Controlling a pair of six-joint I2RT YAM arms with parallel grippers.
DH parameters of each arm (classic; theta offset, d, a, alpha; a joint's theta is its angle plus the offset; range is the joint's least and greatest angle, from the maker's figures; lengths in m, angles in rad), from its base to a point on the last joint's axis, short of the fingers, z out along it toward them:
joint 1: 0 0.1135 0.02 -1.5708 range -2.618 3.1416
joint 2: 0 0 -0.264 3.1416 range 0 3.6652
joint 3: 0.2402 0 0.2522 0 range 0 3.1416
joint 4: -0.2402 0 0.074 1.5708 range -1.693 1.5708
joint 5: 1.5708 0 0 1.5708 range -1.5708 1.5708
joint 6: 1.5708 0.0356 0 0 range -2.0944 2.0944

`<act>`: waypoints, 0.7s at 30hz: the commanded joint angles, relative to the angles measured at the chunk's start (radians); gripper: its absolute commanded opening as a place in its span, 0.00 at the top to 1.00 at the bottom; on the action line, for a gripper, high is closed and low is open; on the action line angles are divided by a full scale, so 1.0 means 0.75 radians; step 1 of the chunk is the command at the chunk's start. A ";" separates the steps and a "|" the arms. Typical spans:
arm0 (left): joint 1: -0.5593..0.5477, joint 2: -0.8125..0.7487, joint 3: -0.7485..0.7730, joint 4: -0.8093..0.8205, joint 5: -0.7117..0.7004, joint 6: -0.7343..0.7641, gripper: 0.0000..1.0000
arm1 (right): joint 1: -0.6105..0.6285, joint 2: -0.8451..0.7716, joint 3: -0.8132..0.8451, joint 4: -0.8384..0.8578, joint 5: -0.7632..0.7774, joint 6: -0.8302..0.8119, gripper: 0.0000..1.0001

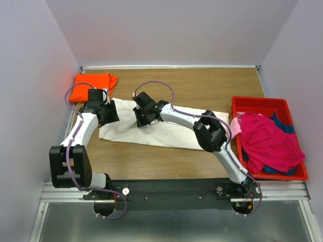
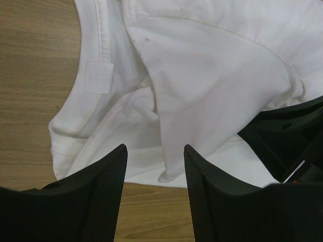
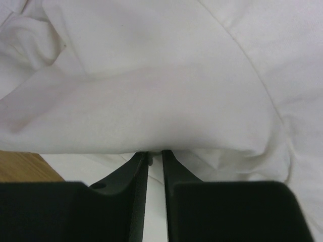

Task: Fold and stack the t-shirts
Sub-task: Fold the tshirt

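A large cream-white t-shirt (image 1: 166, 133) lies spread across the middle of the wooden table (image 1: 212, 85). My left gripper (image 1: 110, 115) hovers at its left end. In the left wrist view this gripper (image 2: 155, 148) is open, with bare wood and a hanging corner of the white t-shirt (image 2: 212, 75) between its fingers (image 2: 108, 186). My right gripper (image 1: 141, 120) sits on the shirt's upper middle. Its jaws (image 3: 155, 153) stand almost together, their tips under a raised fold of the white cloth (image 3: 151, 91). An orange t-shirt (image 1: 93, 84) lies folded at the back left.
A red plastic bin (image 1: 260, 101) stands at the right edge, holding a magenta shirt (image 1: 267, 141), a dark blue one (image 1: 285, 123) and a pale pink one (image 1: 236, 126) over its left rim. Grey walls close in the table on three sides.
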 commanded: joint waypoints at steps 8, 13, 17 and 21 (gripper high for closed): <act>0.009 0.023 0.025 -0.177 0.118 0.037 0.43 | 0.009 -0.020 0.017 -0.004 0.022 -0.028 0.91; 0.005 0.080 -0.023 -0.166 0.175 0.033 0.43 | 0.009 -0.020 0.029 -0.006 0.018 -0.048 0.96; 0.007 0.090 -0.070 -0.105 0.208 0.014 0.43 | 0.011 -0.030 0.023 -0.006 0.008 -0.058 0.98; 0.007 0.133 -0.070 -0.078 0.196 0.002 0.43 | 0.009 -0.032 0.017 -0.006 -0.002 -0.060 0.98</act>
